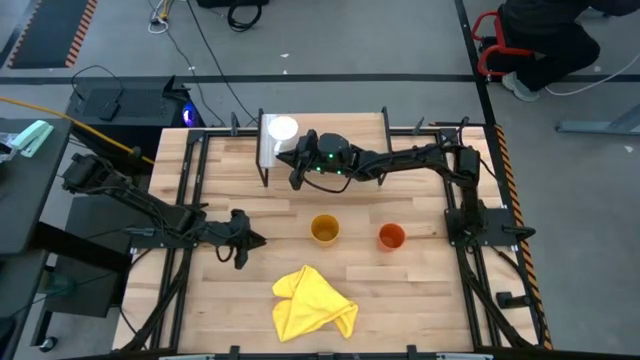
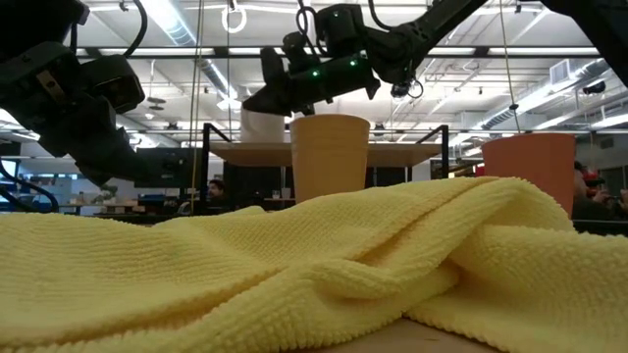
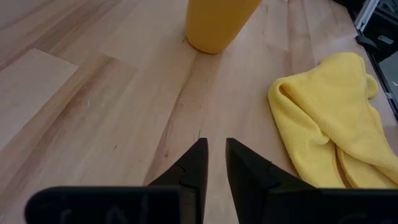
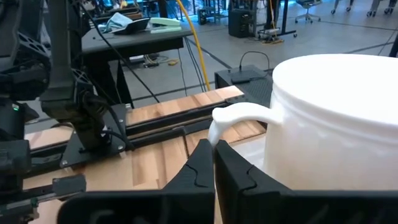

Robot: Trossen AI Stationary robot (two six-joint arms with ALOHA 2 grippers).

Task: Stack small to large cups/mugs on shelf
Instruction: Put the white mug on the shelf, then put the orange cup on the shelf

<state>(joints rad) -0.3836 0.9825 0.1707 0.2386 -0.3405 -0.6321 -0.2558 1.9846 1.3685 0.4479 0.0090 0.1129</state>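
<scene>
Your right gripper [image 1: 293,172] sits at the shelf [image 1: 325,135], right beside the white mug [image 1: 283,130] that stands on the shelf's pale end. In the right wrist view its fingers [image 4: 202,171] are pressed nearly together at the mug's handle [image 4: 239,114]; whether their tips touch the handle you cannot tell.

Your left gripper [image 1: 250,241] waits low over the tabletop [image 1: 420,290], well away from the shelf toward the near side of the table. Its fingers [image 3: 193,168] stand a narrow slit apart and hold nothing, pointing toward the yellow-orange cup [image 1: 324,229].

That yellow-orange cup stands upright on the tabletop in front of the shelf, and the red-orange cup [image 1: 391,236] stands upright near it, farther from the left gripper. Both look empty from above. The white mug also shows nothing inside.

The yellow cloth [image 1: 311,302] lies crumpled farther from the shelf than either cup, close to the table's near edge. The shelf's board beyond the mug is bare wood, partly covered from above by the right arm. Bare tabletop lies between the shelf's front edge and the two cups.
</scene>
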